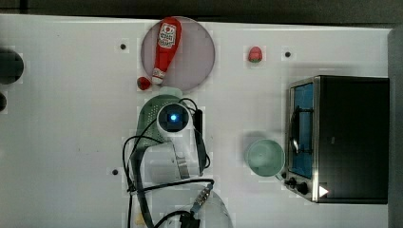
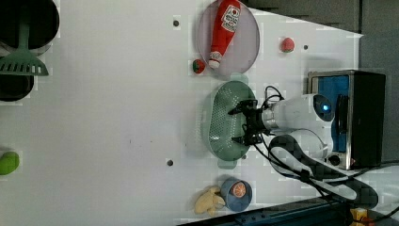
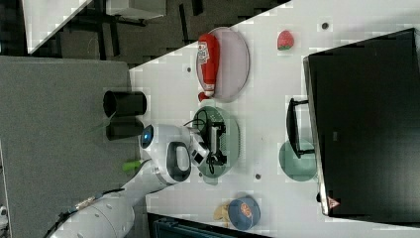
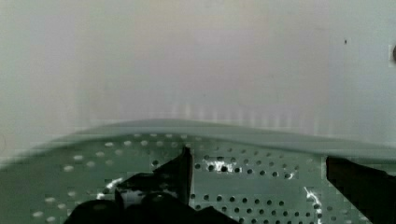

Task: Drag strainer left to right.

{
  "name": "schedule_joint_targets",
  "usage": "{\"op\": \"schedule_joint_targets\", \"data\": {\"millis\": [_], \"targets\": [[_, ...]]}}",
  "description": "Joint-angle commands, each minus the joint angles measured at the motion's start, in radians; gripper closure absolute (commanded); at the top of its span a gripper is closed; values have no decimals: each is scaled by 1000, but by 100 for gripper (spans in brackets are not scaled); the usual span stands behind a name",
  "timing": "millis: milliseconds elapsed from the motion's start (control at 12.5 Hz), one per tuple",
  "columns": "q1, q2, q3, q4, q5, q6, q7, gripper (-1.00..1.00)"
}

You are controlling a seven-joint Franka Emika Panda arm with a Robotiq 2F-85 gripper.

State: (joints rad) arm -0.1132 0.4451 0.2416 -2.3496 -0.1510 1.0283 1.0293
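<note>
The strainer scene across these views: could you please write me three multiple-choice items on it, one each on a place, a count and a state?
1. In the top view, where does the ketchup bottle lie?
A. on the round plate
B. inside the toaster oven
C. in the mint bowl

2. How many small strawberries lie on the table in the top view?
A. none
B. two
C. five

3. What is the end effector doing?
A. clamping the bottle
B. resting on top of the oven
C. reaching open into the strainer

Answers: 1 A, the bottle lies across the plate. 2 B, one strawberry lies near the top edge and another beside the bottle's cap. 3 C, the left view shows its fingers spread apart over the perforated inside.
</note>
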Motion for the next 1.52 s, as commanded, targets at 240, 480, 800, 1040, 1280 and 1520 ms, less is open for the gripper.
{"op": "schedule_joint_targets", "data": {"millis": [240, 480, 800, 1040, 1280, 1520], "targets": [[-28, -30, -131, 11, -16, 16, -154, -100], [-30, -30, -186, 11, -16, 18, -182, -100], [-30, -31, -251, 11, -16, 31, -247, -100], [-31, -30, -284, 10, -16, 36, -254, -100], [-30, -41, -282, 12, -16, 42, -377, -100], [-30, -122, -240, 10, -12, -10, -551, -100]]}}
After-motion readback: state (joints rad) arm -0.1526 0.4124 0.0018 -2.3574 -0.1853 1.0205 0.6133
